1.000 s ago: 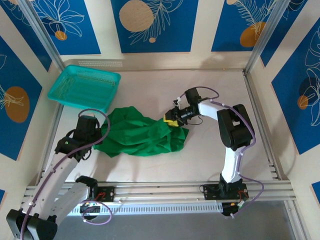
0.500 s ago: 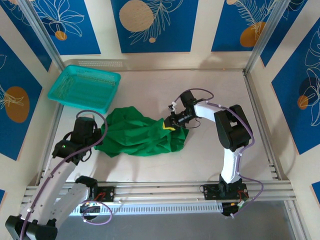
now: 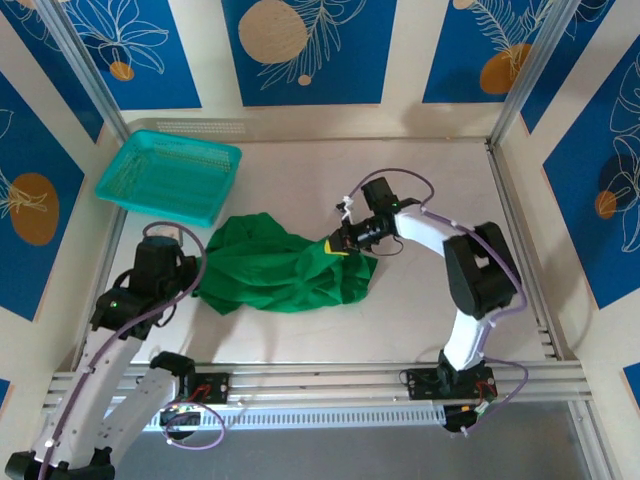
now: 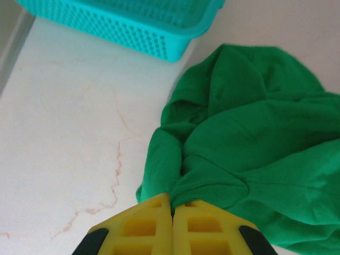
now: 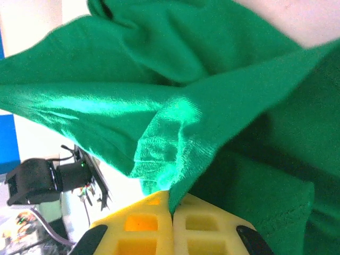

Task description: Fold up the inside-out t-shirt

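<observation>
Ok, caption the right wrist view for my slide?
Right gripper shut on a bunched fold of the green t-shirt.

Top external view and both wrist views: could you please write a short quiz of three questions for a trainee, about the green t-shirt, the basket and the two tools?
1. True or false: the green t-shirt lies flat and neatly folded.
2. Where does the teal mesh basket stand? A) at the far left, beyond the shirt; B) on top of the shirt; C) at the near right corner.
3. Fill the gap: the left tool and the right tool are each shut on the ____.

Key: 1 false, it lies bunched and wrinkled. 2 A. 3 t-shirt.
</observation>
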Controlling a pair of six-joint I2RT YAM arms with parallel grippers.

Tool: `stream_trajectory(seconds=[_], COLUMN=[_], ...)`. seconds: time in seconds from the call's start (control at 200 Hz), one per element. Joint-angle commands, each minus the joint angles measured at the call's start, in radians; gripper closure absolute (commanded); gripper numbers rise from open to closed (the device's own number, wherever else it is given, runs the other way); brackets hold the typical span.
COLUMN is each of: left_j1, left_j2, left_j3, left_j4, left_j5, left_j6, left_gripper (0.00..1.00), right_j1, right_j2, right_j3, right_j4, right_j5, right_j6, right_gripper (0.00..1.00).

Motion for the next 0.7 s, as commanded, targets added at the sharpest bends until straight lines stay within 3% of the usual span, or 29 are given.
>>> stream_trajectory(seconds=[0.0,0.105,0.32,0.415,0.595,0.695], left_j1=[0.012,0.011,0.01,0.01,0.01,0.01], left_j2=[0.008,0.072,0.18,0.179,0.17,0.169], left_j3=[0.114,0.257,0.609,0.728,0.909,0.913], left_j4=[-0.017,-0.078,-0.211,-0.223,-0.206,-0.137], left_j5=[0.001,0.0,0.246,0.27,0.297,0.242], left_j6=[0.184,0.269,0.491,0.551,0.598,0.65], left_gripper=[1.0,1.0,1.0,1.0,1.0,1.0], right_j1=[0.006,-0.005,-0.051,-0.054,-0.054,-0.054], right_j2=[-0.191,-0.394,-0.848,-1.007,-1.116,-1.108], right_j3=[-0.077,-0.135,-0.065,0.011,0.226,0.31], right_j4=[0.105,0.089,-0.155,-0.246,-0.424,-0.447], right_j5=[0.073,0.186,0.349,0.425,0.493,0.47], right_j6=[0.054,0.109,0.205,0.204,0.22,0.183], right_gripper=[1.0,1.0,1.0,1.0,1.0,1.0])
